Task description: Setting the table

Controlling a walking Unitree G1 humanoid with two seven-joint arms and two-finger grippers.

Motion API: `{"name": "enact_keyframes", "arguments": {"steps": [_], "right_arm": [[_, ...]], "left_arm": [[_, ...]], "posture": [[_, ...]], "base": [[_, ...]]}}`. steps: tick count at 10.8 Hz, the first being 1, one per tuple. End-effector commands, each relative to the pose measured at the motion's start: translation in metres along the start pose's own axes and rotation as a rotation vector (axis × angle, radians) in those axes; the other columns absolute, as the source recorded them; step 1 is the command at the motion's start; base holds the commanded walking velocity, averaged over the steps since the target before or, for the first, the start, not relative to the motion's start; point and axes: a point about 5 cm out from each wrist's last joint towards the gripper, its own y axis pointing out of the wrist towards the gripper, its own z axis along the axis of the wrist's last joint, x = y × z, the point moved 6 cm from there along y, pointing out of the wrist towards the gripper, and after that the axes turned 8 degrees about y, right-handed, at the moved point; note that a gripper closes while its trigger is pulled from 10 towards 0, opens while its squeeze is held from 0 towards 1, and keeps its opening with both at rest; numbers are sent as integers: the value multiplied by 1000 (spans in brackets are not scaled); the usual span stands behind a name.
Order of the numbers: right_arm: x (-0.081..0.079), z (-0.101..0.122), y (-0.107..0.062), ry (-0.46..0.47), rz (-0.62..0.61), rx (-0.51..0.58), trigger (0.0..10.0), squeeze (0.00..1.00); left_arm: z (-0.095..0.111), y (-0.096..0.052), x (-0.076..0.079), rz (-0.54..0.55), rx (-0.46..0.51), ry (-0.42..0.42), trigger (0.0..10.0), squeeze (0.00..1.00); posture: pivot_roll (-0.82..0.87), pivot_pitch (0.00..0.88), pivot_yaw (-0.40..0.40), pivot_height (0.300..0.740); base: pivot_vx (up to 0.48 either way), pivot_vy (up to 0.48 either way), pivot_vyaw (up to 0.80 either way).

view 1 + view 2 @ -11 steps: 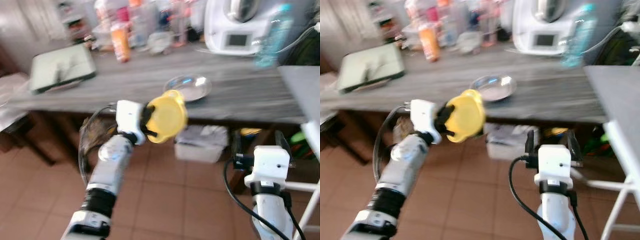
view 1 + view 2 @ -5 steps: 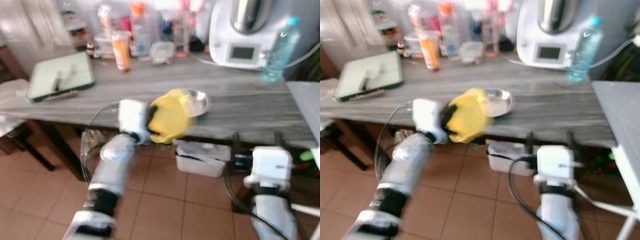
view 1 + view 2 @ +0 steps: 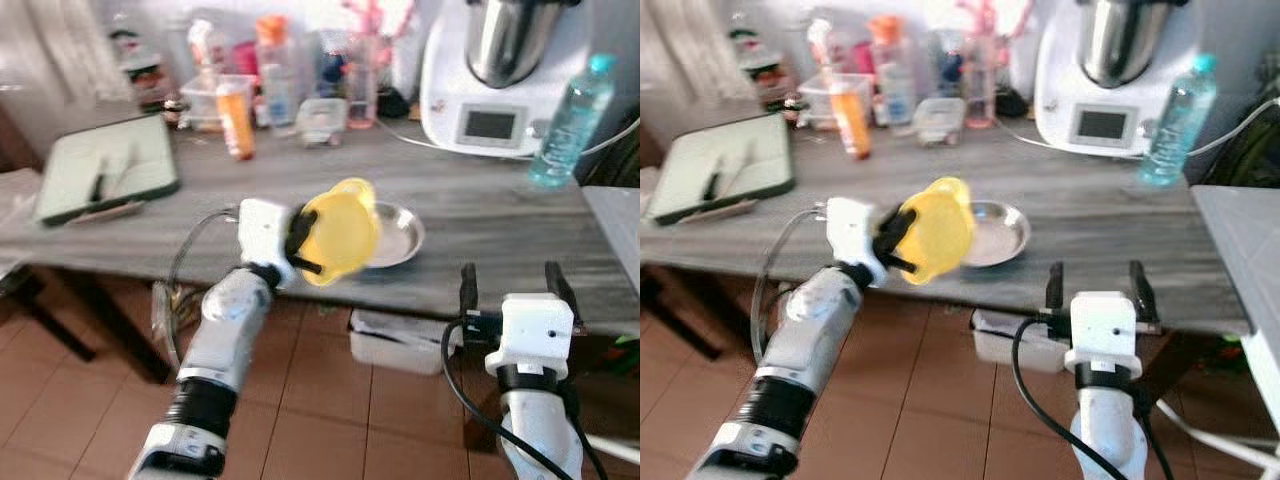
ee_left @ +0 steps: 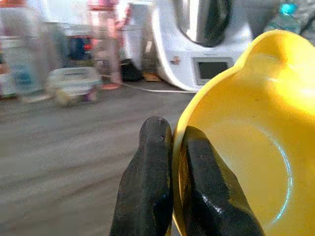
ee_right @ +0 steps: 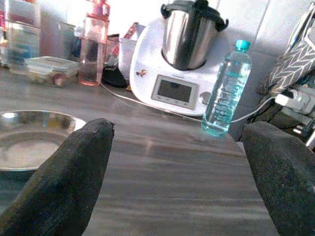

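Two claws are up in front of me. My left claw (image 3: 303,243) pinches the rim of a yellow bowl (image 3: 340,232), one finger (image 4: 147,187) outside the wall and the other inside, pressed tight on the plastic. I hold the bowl tilted on its side above the near edge of the tabletop (image 3: 200,215), its hollow facing back toward my wrist.

I take the steel plate (image 3: 395,235) as my landmark. The bowl hangs just beside the plate, on its left, and overlaps its left rim from where my head looks; I cannot tell whether they touch. My right claw (image 3: 508,285) is spread wide with nothing between its fingers, held above the tabletop's front edge, to the right of the plate and nearer to me.

Behind the plate and to its right stands a white kitchen machine (image 3: 495,85) with a steel jug on top and a small screen. A clear water bottle (image 3: 570,120) with a blue-green cap stands right of the machine. Behind the plate to its left are a small lidded box (image 3: 322,118), an orange bottle (image 3: 236,120) and more jars, blurred. Far left of the plate lies a green tray (image 3: 100,180). Under the tabletop, below the plate, a white tub (image 3: 400,335) sits on the tiled floor (image 3: 330,420).
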Motion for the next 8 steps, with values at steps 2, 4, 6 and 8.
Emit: {"name": "enact_keyframes", "arguments": {"steps": [2,4,6,8], "right_arm": [[1,3,1,-11,-1,11,10000,0],[0,2,-1,-12,4,6,10000,0],[-3,1,-3,-24,22,3,10000,0],[-6,3,-4,-31,34,8,10000,0]], "left_arm": [[6,1,5,-25,17,7,10000,0],[7,1,4,-22,19,7,10000,0],[8,1,5,-25,20,7,10000,0],[10,3,4,-23,26,5,10000,0]], "posture": [[13,38,76,740],[13,38,76,740],[12,43,74,740],[13,43,75,740]], "base": [[341,0,0],[336,0,0],[330,0,0],[328,0,0]]}}
